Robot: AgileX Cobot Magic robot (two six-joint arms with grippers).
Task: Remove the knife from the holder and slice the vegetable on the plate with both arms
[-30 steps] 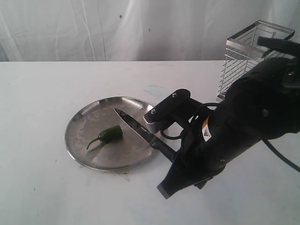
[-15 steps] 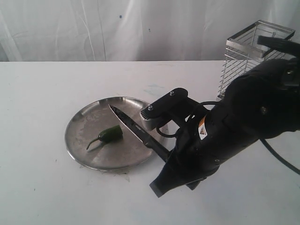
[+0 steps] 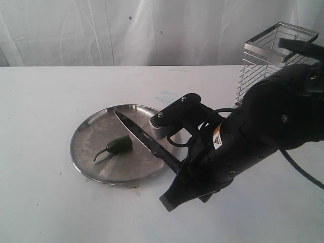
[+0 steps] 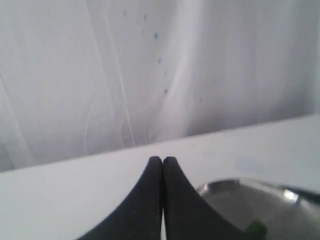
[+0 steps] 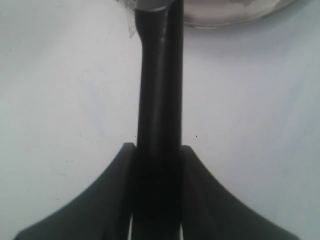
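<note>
Right claw (image 5: 157, 150) pinches slim black knife (image 3: 139, 132), clear of silver wire-grid holder (image 3: 260, 66); ahead, small dark-green chili (image 3: 120, 145) on round silver plate (image 3: 81, 152) lies uncut.

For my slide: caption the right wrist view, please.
Right pincer grips the knife by its handle above the table, plate beyond.

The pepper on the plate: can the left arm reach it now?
Probably yes. The pepper lies uncovered on the plate; the knife, held by the right gripper, is to its right in the exterior view. The left gripper is shut, though.
</note>
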